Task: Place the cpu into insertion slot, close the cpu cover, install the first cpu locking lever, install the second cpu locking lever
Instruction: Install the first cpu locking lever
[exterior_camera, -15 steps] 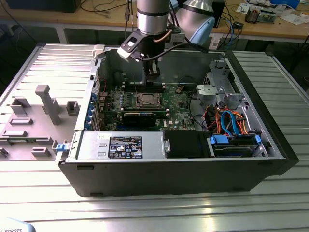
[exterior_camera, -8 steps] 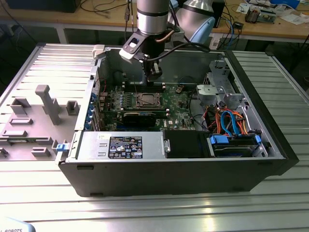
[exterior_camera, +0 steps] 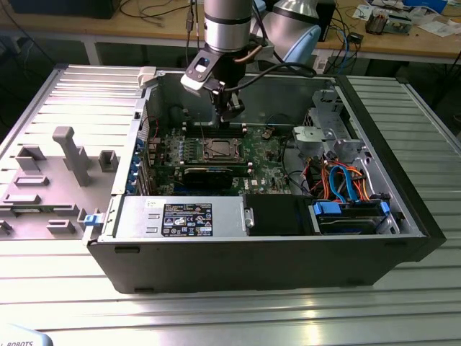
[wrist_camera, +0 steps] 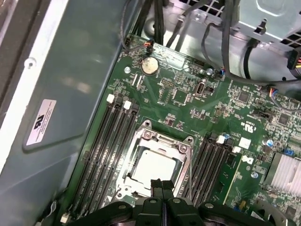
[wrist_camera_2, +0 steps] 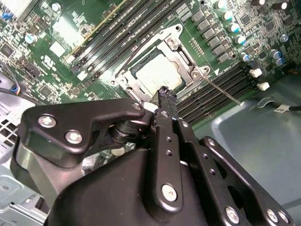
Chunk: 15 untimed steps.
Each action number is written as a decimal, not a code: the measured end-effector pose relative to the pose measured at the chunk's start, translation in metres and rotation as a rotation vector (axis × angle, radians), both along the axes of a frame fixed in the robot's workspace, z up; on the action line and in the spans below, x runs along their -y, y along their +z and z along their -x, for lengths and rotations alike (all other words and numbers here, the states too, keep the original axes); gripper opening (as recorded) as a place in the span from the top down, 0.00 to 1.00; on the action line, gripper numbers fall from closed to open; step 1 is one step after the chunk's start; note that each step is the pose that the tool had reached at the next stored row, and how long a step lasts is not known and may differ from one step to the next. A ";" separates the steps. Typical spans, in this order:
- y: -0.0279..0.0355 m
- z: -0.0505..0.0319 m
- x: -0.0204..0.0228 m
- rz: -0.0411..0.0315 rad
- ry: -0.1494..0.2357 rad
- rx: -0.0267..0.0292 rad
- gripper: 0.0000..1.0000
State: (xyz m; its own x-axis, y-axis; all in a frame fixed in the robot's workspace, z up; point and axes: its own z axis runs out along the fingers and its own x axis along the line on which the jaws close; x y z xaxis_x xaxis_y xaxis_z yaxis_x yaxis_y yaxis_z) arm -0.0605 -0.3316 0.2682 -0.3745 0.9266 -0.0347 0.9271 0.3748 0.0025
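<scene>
Where the exterior view's left begins, a grey plastic fixture (exterior_camera: 68, 155) lies on the ribbed metal counter (exterior_camera: 403, 288), just beside the open computer case (exterior_camera: 252, 267). Inside the case, the green motherboard (exterior_camera: 266, 162) lies flat, with a boxy power supply (exterior_camera: 144, 216) along the near wall and a long black graphics card (exterior_camera: 207, 175) between that and the insertion slot (exterior_camera: 218, 149). The arm comes down from above, and the hand (exterior_camera: 232, 114) hangs over the board close to the slot's far edge.

In both wrist views the cpu (wrist_camera_2: 157, 75) (wrist_camera: 153, 167) sits in the slot, its pale metal top showing through the window of the cpu cover (wrist_camera_2: 133, 85) (wrist_camera: 160, 141), which lies down flat around it. The hand (wrist_camera_2: 167, 92) (wrist_camera: 161, 183) has its fingers pressed together with nothing between them, the tip poised at the cover's edge; whether it touches the metal cannot be told. In the second wrist view a thin locking lever (wrist_camera_2: 221, 88) juts from the slot's corner across the memory slots (wrist_camera_2: 202, 101).

Toward the exterior view's right stands a metal drive cage (exterior_camera: 331, 130), with blue and orange cables (exterior_camera: 346, 180) just beside it.
</scene>
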 end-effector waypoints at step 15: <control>0.0000 0.0000 0.0002 0.0000 0.205 0.0000 0.88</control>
